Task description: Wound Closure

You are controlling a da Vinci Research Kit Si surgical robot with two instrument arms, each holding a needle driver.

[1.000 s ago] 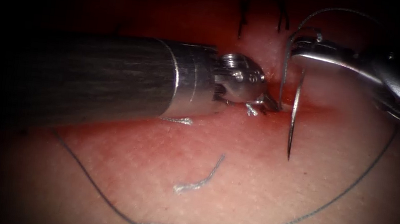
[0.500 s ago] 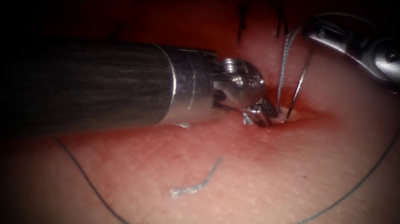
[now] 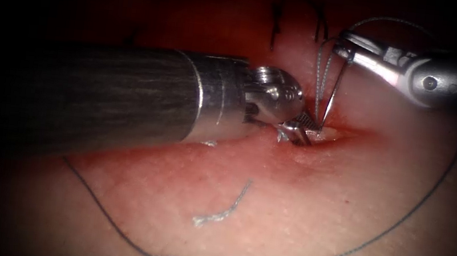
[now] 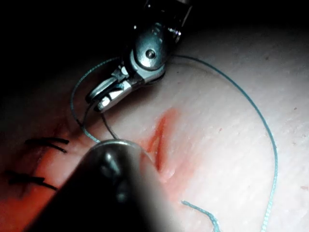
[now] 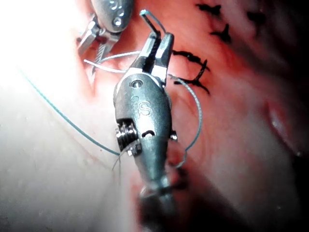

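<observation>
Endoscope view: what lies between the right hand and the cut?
The needle, held near its swaged end by the right hand, slants down to the cut, with thread beside it. The left hand sits at the cut.

We read one marking: a stamped "S", with a fainter character before it that we cannot make out, on the metal body of the right tool (image 5: 155,52) in the right wrist view. We find no other text, label or number.
</observation>
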